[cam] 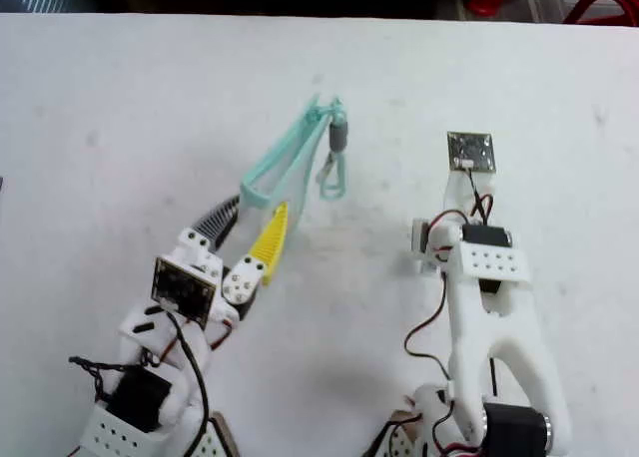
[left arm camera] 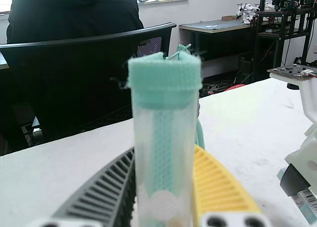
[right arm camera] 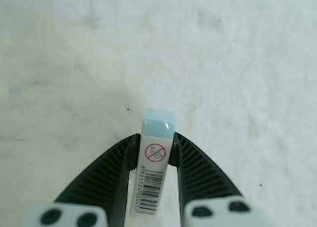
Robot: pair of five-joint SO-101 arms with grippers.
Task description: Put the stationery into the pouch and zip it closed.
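The pouch (left arm camera: 166,113) is pinched by the left gripper (cam: 257,210), sticking out past it. The eraser (right arm camera: 158,124) is clamped in the right gripper (right arm camera: 156,140) too.

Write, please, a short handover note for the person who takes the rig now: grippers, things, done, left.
Left gripper: jaws shut on the teal mesh pouch, held by one end over the table.
Right gripper: jaws shut on the eraser, apart from the pouch.
Done: both things grasped.
Left: eraser into the pouch, then zip it closed; whether the pouch is open now, I cannot tell.
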